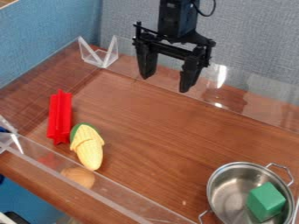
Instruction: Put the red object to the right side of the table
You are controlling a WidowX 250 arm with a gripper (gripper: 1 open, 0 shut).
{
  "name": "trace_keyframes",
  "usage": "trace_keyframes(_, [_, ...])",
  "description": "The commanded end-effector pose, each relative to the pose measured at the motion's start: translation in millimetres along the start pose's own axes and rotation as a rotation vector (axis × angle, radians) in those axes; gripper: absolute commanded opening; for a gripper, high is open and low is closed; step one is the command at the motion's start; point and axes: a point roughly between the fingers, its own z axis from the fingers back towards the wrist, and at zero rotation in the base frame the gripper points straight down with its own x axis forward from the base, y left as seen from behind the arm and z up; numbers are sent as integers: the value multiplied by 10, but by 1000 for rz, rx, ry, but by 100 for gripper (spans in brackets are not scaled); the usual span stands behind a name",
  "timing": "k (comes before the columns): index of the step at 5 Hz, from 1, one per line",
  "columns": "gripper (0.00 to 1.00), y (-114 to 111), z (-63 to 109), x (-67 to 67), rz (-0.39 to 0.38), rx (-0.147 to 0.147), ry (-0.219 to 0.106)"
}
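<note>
Camera view, looking down at an angle across the table (163, 131), a reddish-brown wood-grain top w/ low clear acrylic walls (105, 194) along its edges. Blue surface behind and around the tabletop.

Gripper (167, 73): black, two-fingered, hanging above the far-centre part of the table, pointing approx. straight down. Jaws stand wide apart w/ nothing between them; fingertips are clear of every object. Its upper body runs out of frame at the top.

Red object (59, 115): long, narrow bright red plastic block w/ ridged sides, lying flat on the wood at the left side of the table, long axis running roughly near-to-far. Well apart from the gripper.

Corn cob toy (86, 144): yellow w/ pale green husk at the end nearest the block, lying just beside the red object's near end on its right; whether the two touch cannot be told. A round tan-brown object shows through the acrylic wall below it.

Steel pot (228, 188): round, shiny, w/ a side handle, at the near-right corner of the table, partly cut by the frame edge. Inside it sits a green cube (267, 202), toward the right of the pot's interior.

Rest of the wood surface btw. the left-hand objects and the pot shows only grain and reflections.
</note>
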Motion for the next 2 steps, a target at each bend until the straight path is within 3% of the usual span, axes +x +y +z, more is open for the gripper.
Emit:
trace_keyframes(1, [100, -8, -62, 48, 9, -2, 19])
trace_keyframes(2, [100, 208, -124, 69, 100, -8, 33])
